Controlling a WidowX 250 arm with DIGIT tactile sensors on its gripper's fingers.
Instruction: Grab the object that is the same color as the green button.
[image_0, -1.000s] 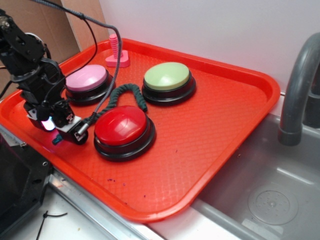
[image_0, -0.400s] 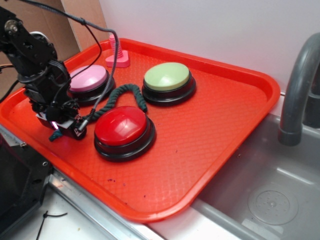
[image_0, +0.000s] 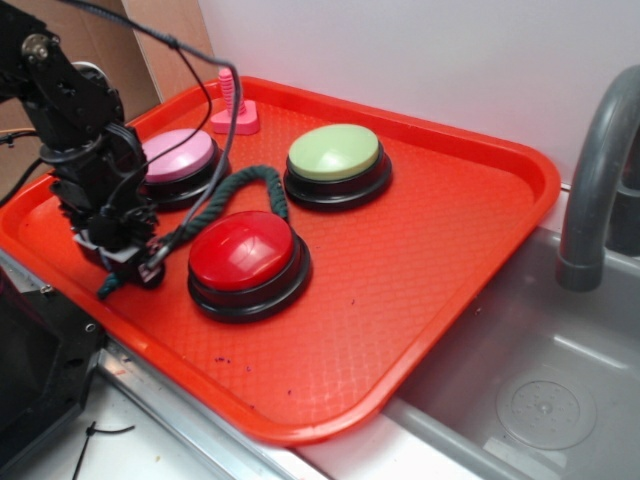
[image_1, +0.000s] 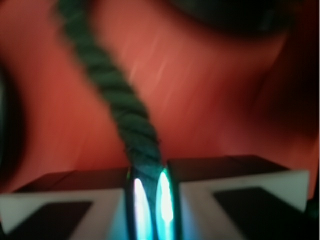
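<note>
I see red plastic tray (image_0: 450, 250) beside grey sink (image_0: 560, 390). Near tray's back edge: pale-green domed button (image_0: 335, 152); pink domed button (image_0: 175, 155) toward back-left corner; red domed button (image_0: 242, 252) nearer front edge. Black gripper (image_0: 125, 258) at left edge, jaws pinching dark green twisted rope (image_0: 235, 192); rope curves between the three buttons.

This looks like a lab mock-up of a kitchen. A grey toy sink (image_0: 530, 390) with a curved faucet (image_0: 595, 170) sits beside a red tray (image_0: 450, 250), cardboard (image_0: 60, 40) propped behind.
</note>
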